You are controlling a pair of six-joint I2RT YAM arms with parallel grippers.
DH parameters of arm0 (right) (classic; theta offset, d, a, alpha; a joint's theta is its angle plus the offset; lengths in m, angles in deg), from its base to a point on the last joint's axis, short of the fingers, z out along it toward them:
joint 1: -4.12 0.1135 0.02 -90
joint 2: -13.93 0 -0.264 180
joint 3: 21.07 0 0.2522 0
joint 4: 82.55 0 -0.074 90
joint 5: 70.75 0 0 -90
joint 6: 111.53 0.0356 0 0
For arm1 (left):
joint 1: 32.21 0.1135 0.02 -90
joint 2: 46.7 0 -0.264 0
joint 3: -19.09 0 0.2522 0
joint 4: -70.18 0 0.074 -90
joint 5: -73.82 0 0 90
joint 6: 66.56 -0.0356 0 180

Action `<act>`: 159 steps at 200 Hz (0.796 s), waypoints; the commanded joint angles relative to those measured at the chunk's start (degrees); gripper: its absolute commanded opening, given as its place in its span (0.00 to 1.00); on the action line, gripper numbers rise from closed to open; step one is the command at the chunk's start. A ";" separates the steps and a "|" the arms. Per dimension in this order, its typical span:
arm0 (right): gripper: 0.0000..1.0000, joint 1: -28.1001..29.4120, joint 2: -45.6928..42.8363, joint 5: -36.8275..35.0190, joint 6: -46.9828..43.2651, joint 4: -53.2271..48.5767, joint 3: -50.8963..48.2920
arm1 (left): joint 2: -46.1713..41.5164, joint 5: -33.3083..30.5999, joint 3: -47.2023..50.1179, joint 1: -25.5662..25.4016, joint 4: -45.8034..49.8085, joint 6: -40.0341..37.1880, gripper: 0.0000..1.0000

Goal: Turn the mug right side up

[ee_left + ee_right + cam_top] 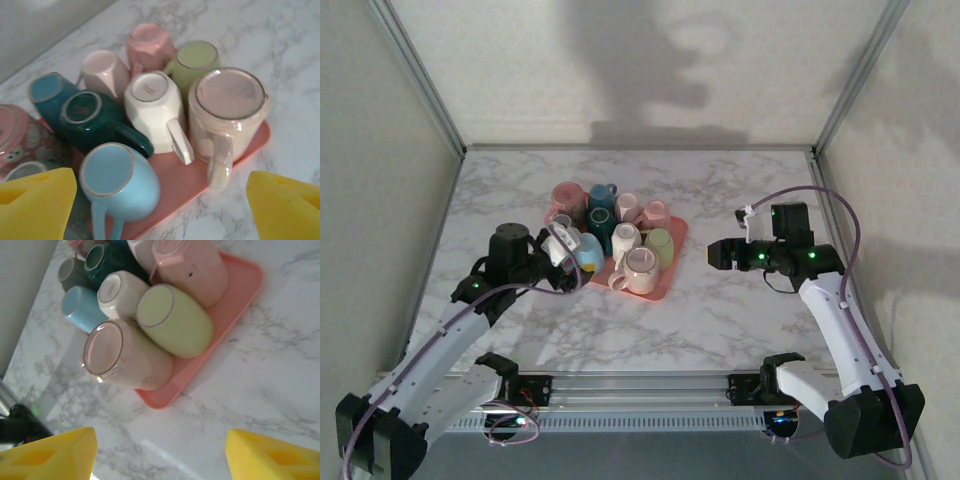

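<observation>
Several mugs stand upside down, packed together on a pink tray (667,281). In the left wrist view a light blue mug (120,182) sits nearest, with a white mug (152,107) and a glossy pale pink mug (227,112) behind it. My left gripper (560,245) hovers over the tray's left edge, open (161,200), with nothing between its yellow fingers (35,207). My right gripper (715,253) hangs open (160,452) above bare table right of the tray, facing the pale pink mug (125,357) and a green mug (175,322).
A dark green mug (92,117), a teal mug (47,90), a floral pink mug (15,135) and other pink mugs (147,42) crowd the tray's far side. Marble table (750,200) lies open around the tray. Grey walls close in the left, right and back.
</observation>
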 commanded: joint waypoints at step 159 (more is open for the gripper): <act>0.67 0.44 2.16 3.98 1.05 -3.03 -3.14 | 23.72 -0.41 -4.83 -10.15 -3.88 -9.02 0.61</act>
